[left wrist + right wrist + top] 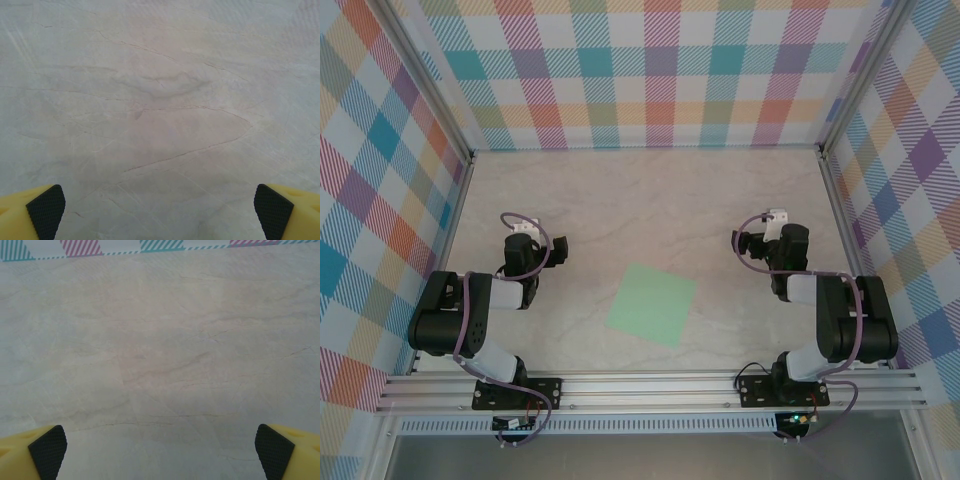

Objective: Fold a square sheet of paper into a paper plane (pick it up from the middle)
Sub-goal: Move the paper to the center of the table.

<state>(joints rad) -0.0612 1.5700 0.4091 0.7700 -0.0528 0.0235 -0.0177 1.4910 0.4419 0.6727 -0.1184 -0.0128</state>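
Pale mint-green square paper sheet (pixel 652 304) lies flat between your arms, presumably for shared reach; left gripper (pixel 160 212) and right gripper (pixel 160 452) gape wide, empty.

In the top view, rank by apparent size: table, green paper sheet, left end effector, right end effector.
1. table
2. green paper sheet
3. left end effector and right end effector, tied: they look alike

The top camera looks down from above on the whole bench (pixel 720 200); both wrist cameras face its marbled surface from near.
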